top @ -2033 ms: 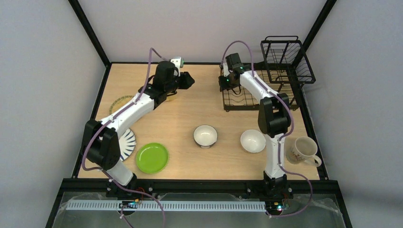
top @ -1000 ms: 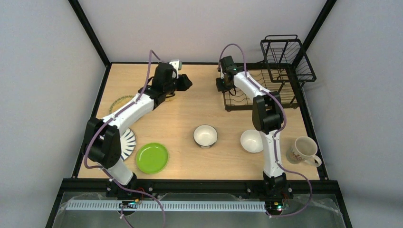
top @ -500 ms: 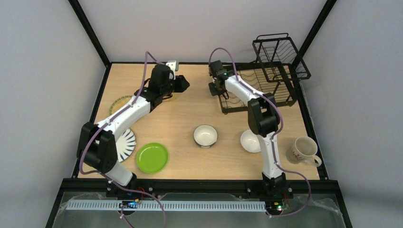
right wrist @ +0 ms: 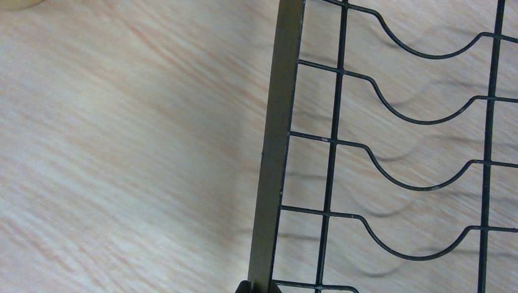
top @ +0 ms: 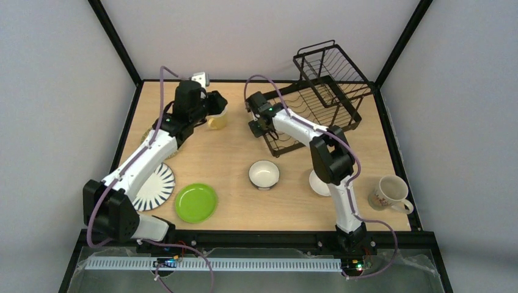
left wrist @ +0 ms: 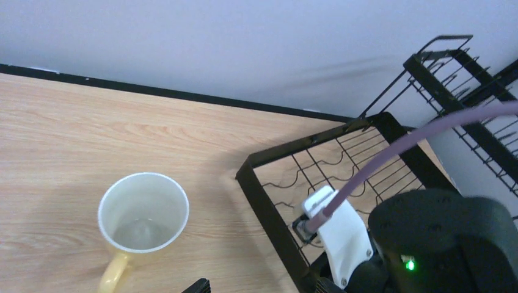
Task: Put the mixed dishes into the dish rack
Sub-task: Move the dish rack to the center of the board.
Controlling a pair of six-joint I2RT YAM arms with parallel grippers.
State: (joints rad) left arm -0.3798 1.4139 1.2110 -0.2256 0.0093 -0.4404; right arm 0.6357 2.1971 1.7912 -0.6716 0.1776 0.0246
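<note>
The black wire dish rack [top: 317, 101] lies skewed at the back of the table, its tall basket [top: 330, 64] at the far end. My right gripper [top: 259, 127] is shut on the rack's near-left frame bar [right wrist: 278, 152]; its tips [right wrist: 259, 287] pinch that bar. My left gripper [top: 215, 107] stands open just behind the pale yellow mug [top: 218, 119], which is upright and empty [left wrist: 143, 213]. A lime green plate [top: 195, 202], a black-striped white plate [top: 153, 186], a bowl [top: 264, 174] and a second bowl [top: 316, 182], half hidden by the right arm, rest on the table.
A white printed mug [top: 388, 194] stands upright at the right edge. A tan plate [top: 148, 135] peeks out from under the left arm. The right wrist [left wrist: 440, 244] fills the lower right of the left wrist view. Black frame posts border the table.
The right gripper has dragged the rack leftward and turned it, its basket end swinging left. The left arm swung left, uncovering the yellow mug.
</note>
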